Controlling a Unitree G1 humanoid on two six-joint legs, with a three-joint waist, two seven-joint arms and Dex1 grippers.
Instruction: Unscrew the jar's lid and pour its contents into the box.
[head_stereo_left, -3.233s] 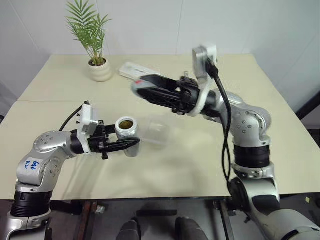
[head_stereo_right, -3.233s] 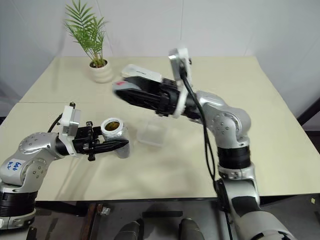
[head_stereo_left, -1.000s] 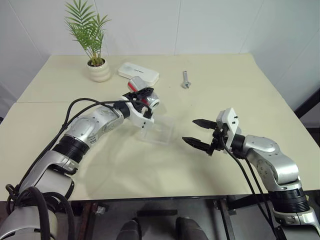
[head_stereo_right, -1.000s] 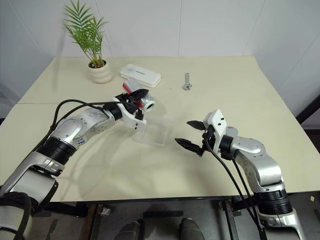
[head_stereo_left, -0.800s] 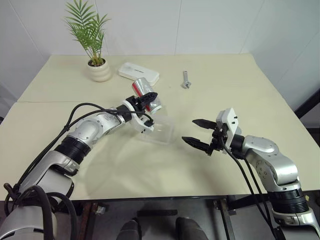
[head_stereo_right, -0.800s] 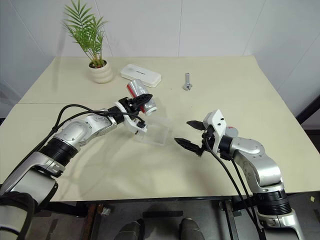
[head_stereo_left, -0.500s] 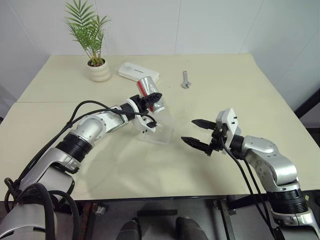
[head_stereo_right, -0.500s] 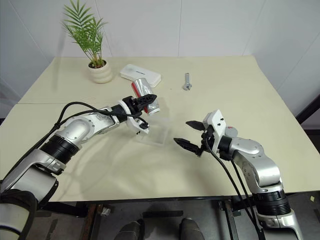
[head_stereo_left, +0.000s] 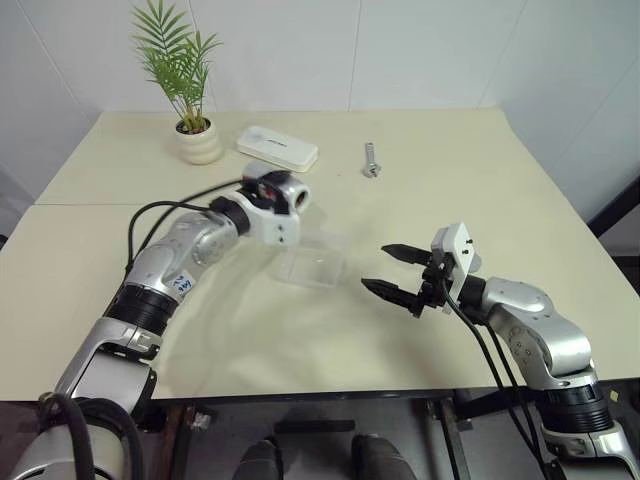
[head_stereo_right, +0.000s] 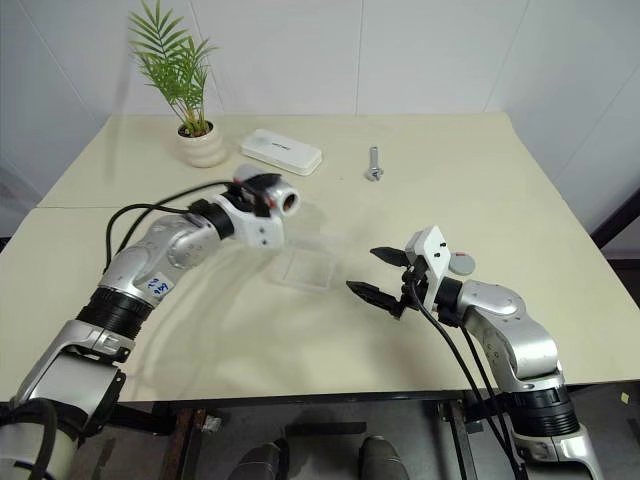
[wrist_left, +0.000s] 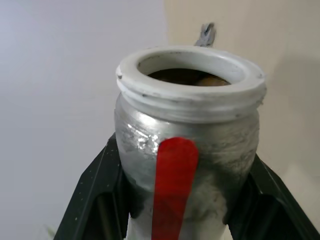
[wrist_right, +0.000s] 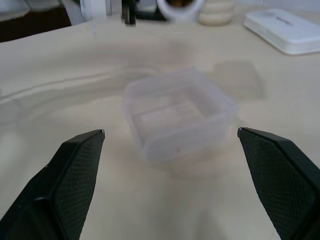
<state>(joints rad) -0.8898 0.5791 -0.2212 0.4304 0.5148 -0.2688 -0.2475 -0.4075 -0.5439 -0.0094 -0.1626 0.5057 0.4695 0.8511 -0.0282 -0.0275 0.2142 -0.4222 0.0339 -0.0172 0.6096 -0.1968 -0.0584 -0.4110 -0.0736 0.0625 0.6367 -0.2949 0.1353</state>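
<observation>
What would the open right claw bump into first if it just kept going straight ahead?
Most likely the clear box, which sits directly ahead between the right claw's spread fingers.

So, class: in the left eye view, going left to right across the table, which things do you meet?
Plant pot → white case → clear box → silver wrench → right gripper.

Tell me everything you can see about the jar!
The jar is small, round and silvery grey, with a red stripe down its side and a white threaded rim. Its lid is off, and brownish bits show inside the mouth. The left gripper is shut on it, holding it tipped on its side in the air, up beside the clear box, touching nothing else.
</observation>
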